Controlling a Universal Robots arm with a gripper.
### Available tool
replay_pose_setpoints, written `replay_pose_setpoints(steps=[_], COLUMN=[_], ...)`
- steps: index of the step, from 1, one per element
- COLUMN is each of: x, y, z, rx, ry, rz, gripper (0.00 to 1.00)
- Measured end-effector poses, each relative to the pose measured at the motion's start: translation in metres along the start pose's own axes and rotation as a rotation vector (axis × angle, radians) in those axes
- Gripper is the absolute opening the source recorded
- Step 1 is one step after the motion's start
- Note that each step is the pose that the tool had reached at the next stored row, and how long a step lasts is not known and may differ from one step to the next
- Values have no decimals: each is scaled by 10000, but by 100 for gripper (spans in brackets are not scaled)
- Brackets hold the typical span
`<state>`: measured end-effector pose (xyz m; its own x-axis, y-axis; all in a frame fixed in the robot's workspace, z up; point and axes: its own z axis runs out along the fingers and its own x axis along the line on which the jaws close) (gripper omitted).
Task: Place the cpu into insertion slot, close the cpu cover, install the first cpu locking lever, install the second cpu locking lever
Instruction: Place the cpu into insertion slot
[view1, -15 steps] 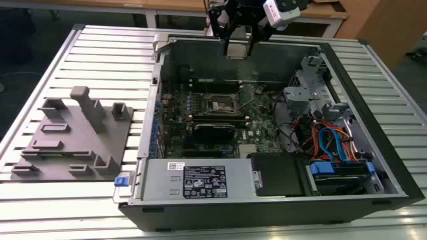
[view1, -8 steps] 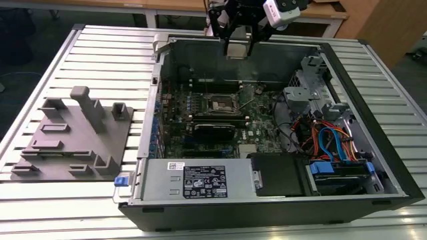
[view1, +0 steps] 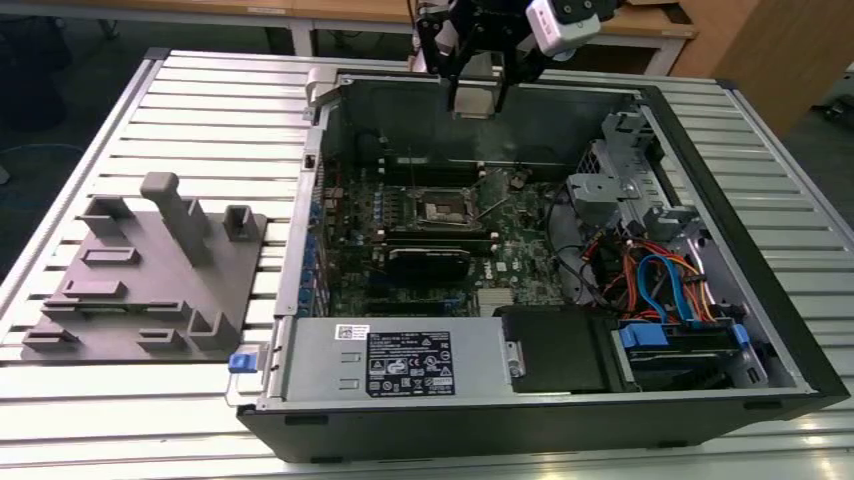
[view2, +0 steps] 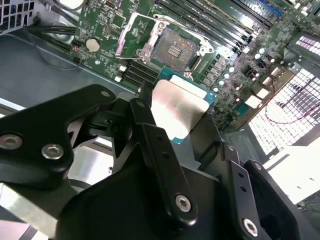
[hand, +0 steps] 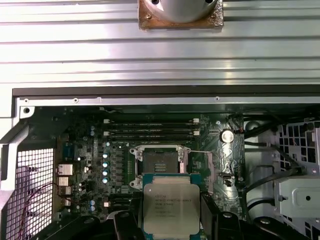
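**End effector holds the cpu above the open computer case**

End effector (hand: 171, 212) is pinching the cpu (hand: 170, 197) between its two fingers, one at each side edge of the chip. In the first wrist view the picture border cuts off the part of the cpu nearest the arm, so I cannot tell which side is the long one. In the second wrist view the black linkage hides that same part.

In the exterior view the chip hangs high over the far wall of the computer case (view1: 534, 425), well apart from the board. Its silver metal top faces the first wrist camera, and a green edge shows around it.

The insertion slot (hand: 159, 162) is open and bare. The cpu cover (view2: 129, 35) seems to stand lifted at one edge of it, though this is hard to make out. One thin locking lever (hand: 200, 151) runs beside the slot. Long memory slots (hand: 150, 127) lie just beyond.

A power supply (view1: 387, 362) fills the near end of the case. A grey fixture (view1: 147, 270) stands on the slatted surface (view1: 214, 110) at the exterior view's left.
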<state>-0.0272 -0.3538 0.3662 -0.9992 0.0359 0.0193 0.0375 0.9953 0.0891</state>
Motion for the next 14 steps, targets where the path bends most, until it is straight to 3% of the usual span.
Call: replay_pose_setpoints(steps=[6,14], x=[-2,-2], y=[-1,0], z=[9,23], rx=[-11,-18], ry=[-42,-63], rz=[470,689], gripper=[54,54])
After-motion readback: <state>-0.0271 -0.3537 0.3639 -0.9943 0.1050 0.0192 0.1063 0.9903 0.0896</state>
